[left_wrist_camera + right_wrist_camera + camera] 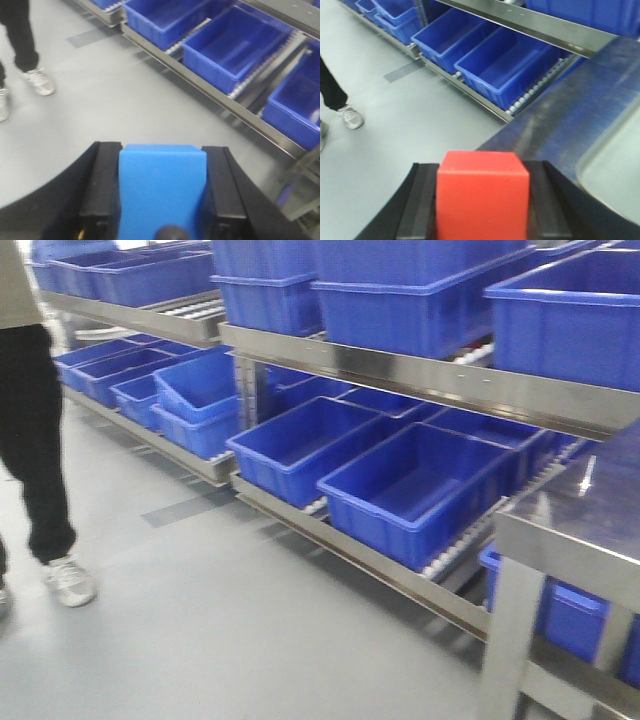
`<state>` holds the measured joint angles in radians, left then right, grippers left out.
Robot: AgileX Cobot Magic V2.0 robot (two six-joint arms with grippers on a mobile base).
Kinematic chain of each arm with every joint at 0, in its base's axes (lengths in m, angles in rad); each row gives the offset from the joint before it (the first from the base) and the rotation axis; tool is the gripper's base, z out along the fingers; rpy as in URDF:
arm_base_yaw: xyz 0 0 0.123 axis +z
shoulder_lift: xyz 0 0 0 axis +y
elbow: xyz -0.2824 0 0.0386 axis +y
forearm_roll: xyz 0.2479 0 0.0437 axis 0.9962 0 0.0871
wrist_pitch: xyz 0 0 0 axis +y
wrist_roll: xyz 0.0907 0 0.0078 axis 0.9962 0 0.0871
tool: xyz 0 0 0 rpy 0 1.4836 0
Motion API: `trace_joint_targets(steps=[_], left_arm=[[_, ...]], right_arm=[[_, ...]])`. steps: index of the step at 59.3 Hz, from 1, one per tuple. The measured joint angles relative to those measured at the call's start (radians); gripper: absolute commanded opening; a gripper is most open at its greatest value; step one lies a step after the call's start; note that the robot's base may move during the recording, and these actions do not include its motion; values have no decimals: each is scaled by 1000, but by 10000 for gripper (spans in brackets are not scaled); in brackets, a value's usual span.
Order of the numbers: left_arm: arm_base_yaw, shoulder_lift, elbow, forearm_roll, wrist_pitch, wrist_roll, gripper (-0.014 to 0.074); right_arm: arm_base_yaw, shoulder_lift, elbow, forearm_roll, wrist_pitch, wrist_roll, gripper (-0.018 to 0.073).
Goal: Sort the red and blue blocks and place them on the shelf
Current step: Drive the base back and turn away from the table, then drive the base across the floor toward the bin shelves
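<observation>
In the left wrist view the blue block [162, 190] sits clamped between two black fingers; my left gripper [162, 150] is shut on it, held above the grey floor. In the right wrist view the red block [482, 197] is pinched the same way, with my right gripper [482, 167] shut on it near the corner of a steel table [570, 120]. The shelf [430, 375], steel racking with roller tracks, runs across the front view, its front rail also visible [210, 90] [550, 27]. Neither gripper shows in the front view.
Large blue bins [415, 490] fill the shelf tiers, with open ones on the lowest tier [235, 42] [505, 67]. A person's legs and white shoe [68, 580] stand at the left. A steel table [585, 515] is at the right, a grey tray [615, 165] on it.
</observation>
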<state>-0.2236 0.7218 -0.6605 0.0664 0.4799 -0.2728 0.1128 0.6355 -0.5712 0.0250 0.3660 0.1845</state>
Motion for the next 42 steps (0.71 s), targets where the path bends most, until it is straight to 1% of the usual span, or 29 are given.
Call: trace_joint_targets(steps=[42], left_arm=[[0,0,0,0,0,0,122]], right_arm=[[0,0,0,0,0,0,58]])
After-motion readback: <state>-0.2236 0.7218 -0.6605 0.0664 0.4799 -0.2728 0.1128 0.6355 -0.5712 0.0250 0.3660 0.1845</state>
